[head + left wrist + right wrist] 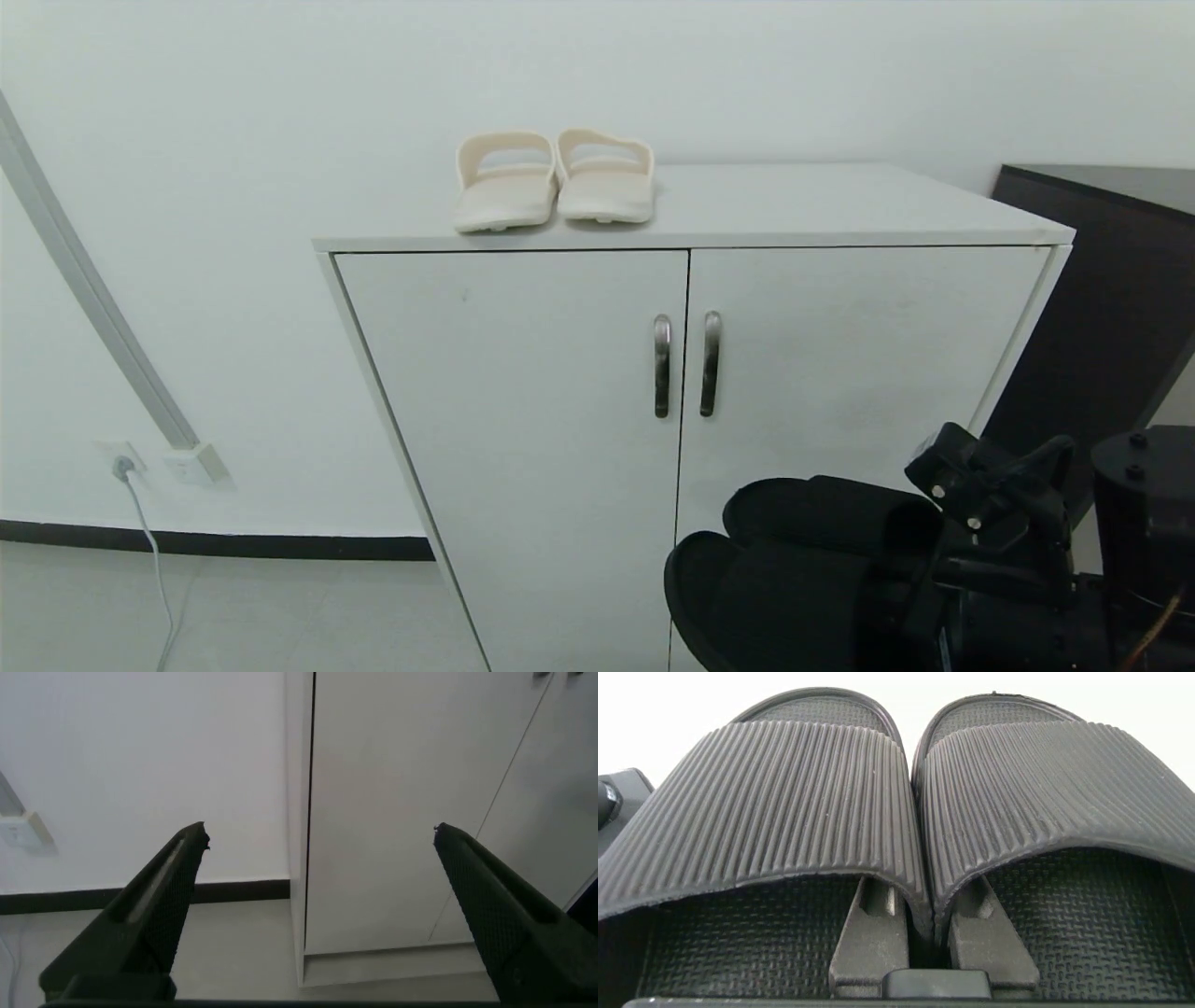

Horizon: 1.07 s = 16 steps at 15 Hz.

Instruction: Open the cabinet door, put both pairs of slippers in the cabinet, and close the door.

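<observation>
The white cabinet (523,392) stands with both doors closed; its two metal handles (662,365) sit side by side at the centre seam. A beige pair of slippers (553,179) rests on the cabinet top, toward its left. A black pair of slippers (803,569) hangs low in front of the right door, held by my right gripper (926,933), whose fingers (868,943) reach under the ribbed straps and pinch the two inner walls together. My left gripper (320,835) is open with nothing between its fingers, facing the cabinet's lower left corner (304,952).
A dark piece of furniture (1111,308) stands right beside the cabinet. On the left wall are a slanted cable duct (84,280), a socket with a plugged cable (121,464) and a black skirting strip. Bare floor lies left of the cabinet.
</observation>
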Motion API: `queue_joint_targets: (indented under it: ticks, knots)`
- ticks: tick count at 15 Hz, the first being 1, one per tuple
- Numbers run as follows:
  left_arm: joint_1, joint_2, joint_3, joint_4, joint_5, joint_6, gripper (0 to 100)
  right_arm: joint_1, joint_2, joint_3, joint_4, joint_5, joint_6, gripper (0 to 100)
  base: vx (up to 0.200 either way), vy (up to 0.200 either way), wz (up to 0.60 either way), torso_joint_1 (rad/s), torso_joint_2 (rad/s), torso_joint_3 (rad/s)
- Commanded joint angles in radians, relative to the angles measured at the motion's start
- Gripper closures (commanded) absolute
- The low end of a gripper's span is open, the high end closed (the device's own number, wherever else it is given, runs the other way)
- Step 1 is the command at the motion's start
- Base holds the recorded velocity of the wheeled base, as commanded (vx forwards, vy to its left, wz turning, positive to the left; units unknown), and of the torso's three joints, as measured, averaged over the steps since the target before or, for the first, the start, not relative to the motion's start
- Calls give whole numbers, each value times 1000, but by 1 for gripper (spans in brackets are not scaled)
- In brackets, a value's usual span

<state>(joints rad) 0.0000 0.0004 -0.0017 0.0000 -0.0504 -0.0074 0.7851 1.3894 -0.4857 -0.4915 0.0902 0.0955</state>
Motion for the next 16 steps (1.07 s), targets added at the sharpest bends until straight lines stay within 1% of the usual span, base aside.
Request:
queue_joint_targets:
  ticks: [1, 3, 7, 10, 11, 12, 13, 14, 15, 16]
  knots:
    - [0, 1, 0, 0, 0, 0, 0, 0, 3, 3, -1, 0, 0, 100, 0, 0, 0, -36, 437, 388]
    - [0, 1, 0, 0, 0, 0, 0, 2, 3, 4, -1, 0, 0, 100, 0, 0, 0, -15, 361, 322]
    - [0, 0, 0, 0, -2, 0, 0, 2, 7, 4, -1, 2, 0, 100, 0, 0, 0, 0, 0, 0]
    - [0, 1, -15, -2, 11, 0, 0, 0, 8, 9, -2, 0, -2, 100, 0, 0, 0, 0, 0, 0]
    - [0, 24, -96, 8, 15, -19, 0, 0, 3, 10, -1, 2, -2, 100, 0, 0, 0, -22, 80, 124]
    - [-5, 95, -195, 58, 3, -46, 0, 2, 0, 10, -1, 2, -5, 100, 0, 0, 0, -17, 188, 124]
    - [-8, 171, -228, 80, -39, -45, 0, 3, 3, 10, -1, 2, -16, 100, 0, 0, 0, 2, 115, 76]
    - [-8, 257, -236, 74, -111, -45, 0, 6, 8, 13, -1, 2, -22, 100, 0, 0, 0, -2, 66, 41]
    - [-8, 343, -228, 38, -180, -46, 0, 9, 10, 16, -1, 2, -27, 100, 0, 0, 0, 0, 0, 0]
    - [-8, 431, -221, -21, -236, -46, 0, 13, 10, 16, -1, 2, -27, 100, 0, 0, 0, 0, 0, 0]
